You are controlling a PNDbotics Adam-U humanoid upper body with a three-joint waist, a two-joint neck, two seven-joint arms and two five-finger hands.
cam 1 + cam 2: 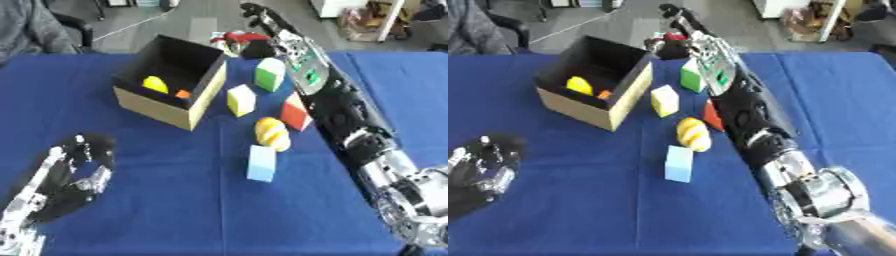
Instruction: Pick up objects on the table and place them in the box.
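Observation:
The cardboard box (pixel 156 106) with a black inside stands at the back left of the blue table; a yellow piece (pixel 155 84) and a small orange piece (pixel 182 94) lie in it. To its right stand a green block (pixel 269 74), a yellow block (pixel 241 100), a red block (pixel 294 112), a yellow-orange striped item (pixel 272 133) and a light blue block (pixel 261 163). My right arm reaches along the table's right side to the far edge. There my right hand (pixel 257 49) is open above a red object (pixel 241 36), just behind the box's far right corner. My left hand (pixel 77 171) rests open at the lower left.
My right forearm (pixel 346 115) lies close beside the red block and the green block. A person's grey sleeve (pixel 35 27) shows at the far left edge. Beyond the table are floor and clutter.

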